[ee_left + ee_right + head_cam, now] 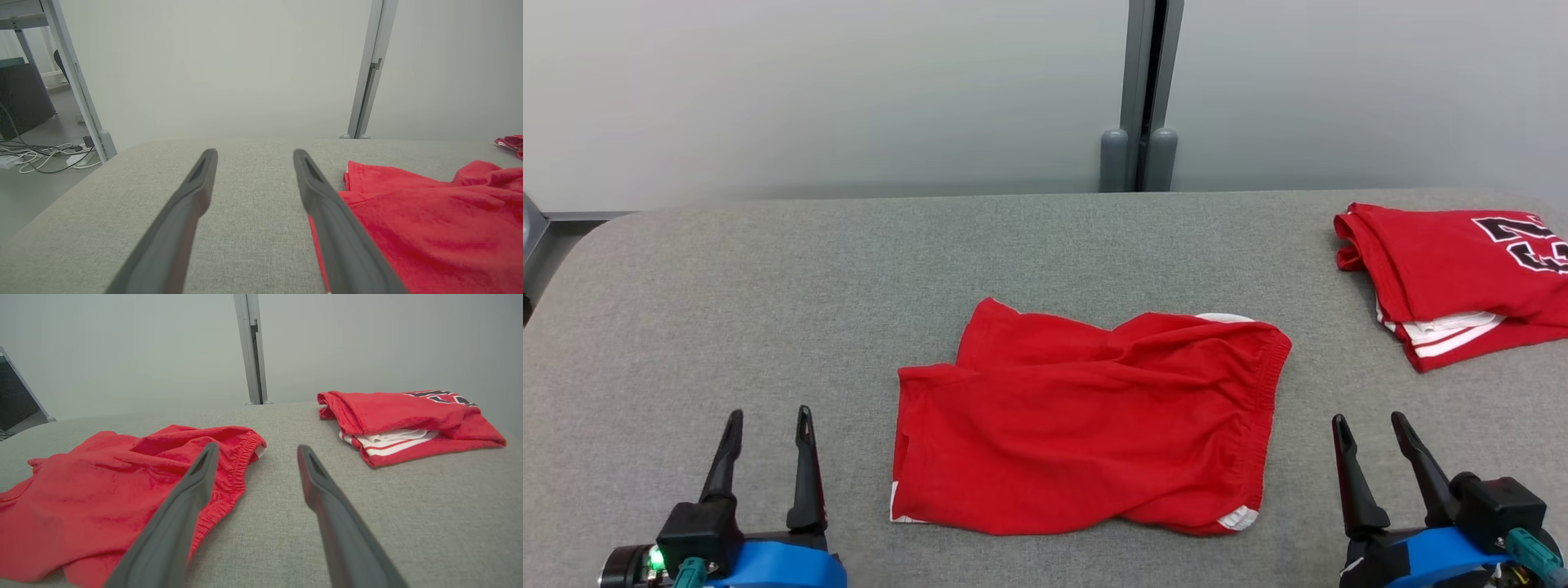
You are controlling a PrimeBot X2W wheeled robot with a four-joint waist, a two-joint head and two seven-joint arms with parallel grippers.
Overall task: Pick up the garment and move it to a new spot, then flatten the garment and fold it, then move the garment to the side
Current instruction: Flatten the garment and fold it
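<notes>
Head camera looks forward and down on the grey table (727, 269), red shorts (1086, 425) at frame centre. Wrist cameras sit low, close over the table, facing the back wall (849, 82) along the left gripper (254, 152) and right gripper (257, 446). All three views share the red shorts: lower right in left wrist, lower left in right wrist.

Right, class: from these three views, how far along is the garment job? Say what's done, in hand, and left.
Done: seemingly nothing for the red shorts, which lie rumpled in the middle of the table; a folded jersey sits at the right. In hand: nothing. The left gripper and right gripper are open, either side of the shorts, not touching them. Left: pick up, move, flatten, fold, set aside.
</notes>
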